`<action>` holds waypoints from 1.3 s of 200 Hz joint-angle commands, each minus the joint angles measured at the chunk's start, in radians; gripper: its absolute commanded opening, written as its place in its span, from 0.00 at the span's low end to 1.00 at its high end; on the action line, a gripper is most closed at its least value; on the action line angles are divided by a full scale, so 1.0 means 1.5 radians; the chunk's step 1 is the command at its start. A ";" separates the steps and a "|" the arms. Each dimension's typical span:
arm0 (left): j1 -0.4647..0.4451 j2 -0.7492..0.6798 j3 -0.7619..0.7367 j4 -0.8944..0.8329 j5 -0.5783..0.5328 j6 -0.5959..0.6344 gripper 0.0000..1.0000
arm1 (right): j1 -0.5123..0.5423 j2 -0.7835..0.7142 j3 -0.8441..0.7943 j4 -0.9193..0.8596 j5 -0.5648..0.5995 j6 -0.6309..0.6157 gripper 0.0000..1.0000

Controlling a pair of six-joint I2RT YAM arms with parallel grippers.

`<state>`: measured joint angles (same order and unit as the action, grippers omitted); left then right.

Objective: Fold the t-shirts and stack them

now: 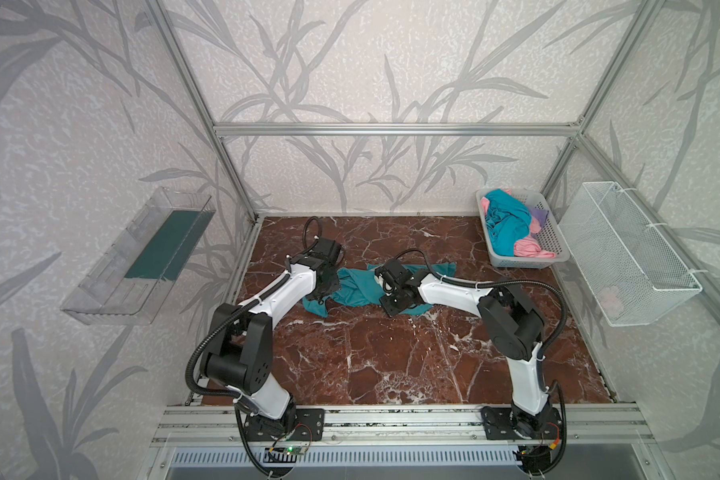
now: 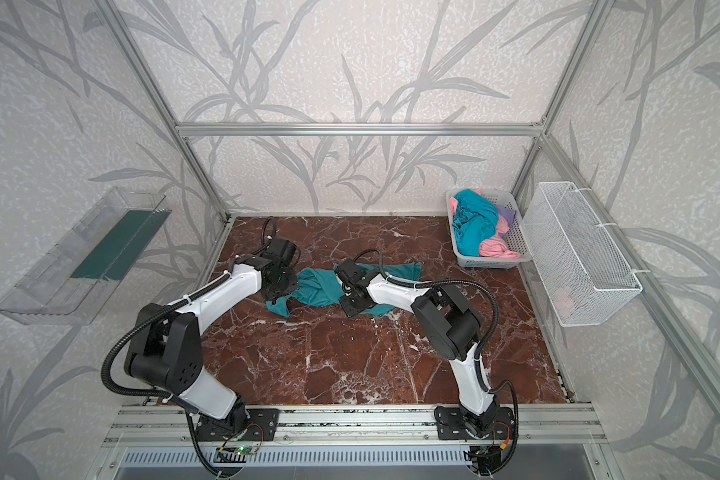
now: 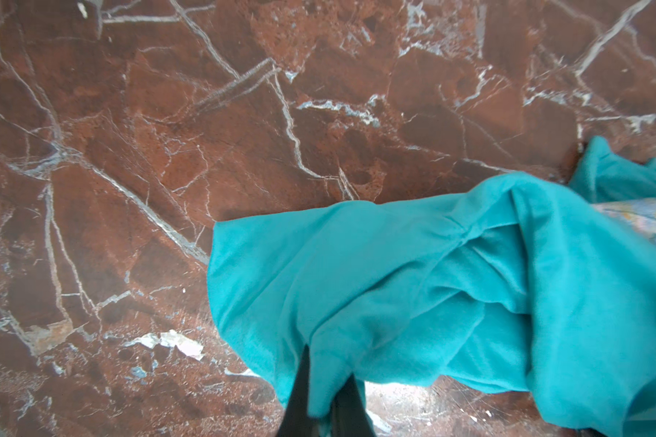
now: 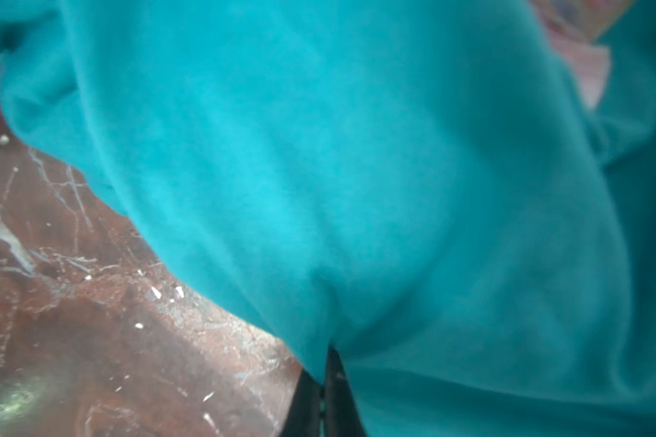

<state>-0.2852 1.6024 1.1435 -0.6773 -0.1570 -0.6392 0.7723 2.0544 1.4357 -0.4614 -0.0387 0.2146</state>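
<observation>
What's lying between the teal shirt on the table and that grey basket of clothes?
Nothing: in both top views only bare marble table separates the teal shirt from the grey basket.

Teal shirt (image 1: 352,291) is soft, matt jersey cloth; table (image 1: 391,357) glossy red marble, white-veined; basket (image 1: 553,235) grey perforated plastic; frame (image 1: 391,129) dull metal; rack (image 1: 624,266) white wire mesh

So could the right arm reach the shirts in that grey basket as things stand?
Probably not yet: the right gripper is shut on the teal t-shirt on the marble table. The grey basket sits on that arm's side, with bare tabletop between, so after letting go it likely could.
</observation>
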 commanded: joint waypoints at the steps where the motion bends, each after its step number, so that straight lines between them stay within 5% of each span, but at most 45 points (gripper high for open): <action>1: 0.005 -0.030 0.019 -0.034 -0.021 -0.010 0.04 | -0.038 -0.049 0.049 -0.061 -0.016 0.002 0.00; 41: 0.005 -0.088 -0.002 -0.082 -0.092 -0.021 0.03 | -0.139 -0.199 0.064 -0.118 -0.124 0.039 0.00; 99: 0.005 -0.216 -0.076 -0.080 -0.144 -0.035 0.03 | -0.144 -0.355 -0.045 -0.212 -0.186 0.123 0.00; 140: 0.005 -0.162 -0.051 -0.047 -0.105 -0.005 0.11 | -0.197 -0.278 0.003 -0.203 -0.174 0.106 0.00; 189: 0.005 -0.019 0.027 -0.014 -0.034 -0.030 0.45 | -0.248 0.007 0.229 -0.239 -0.099 0.074 0.45; 215: 0.004 0.007 0.061 -0.032 -0.034 -0.017 0.55 | -0.236 -0.003 0.236 -0.249 -0.029 0.055 0.54; 235: 0.004 0.001 0.060 -0.041 -0.059 -0.011 0.54 | -0.212 -0.067 0.178 -0.239 0.032 0.036 0.52; 260: 0.005 0.008 0.063 -0.065 -0.087 -0.011 0.45 | -0.180 -0.134 0.090 -0.206 0.020 0.040 0.27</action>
<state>-0.2848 1.6226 1.2133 -0.7101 -0.2276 -0.6556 0.4568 1.9762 1.6558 -0.7815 -0.0448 0.2932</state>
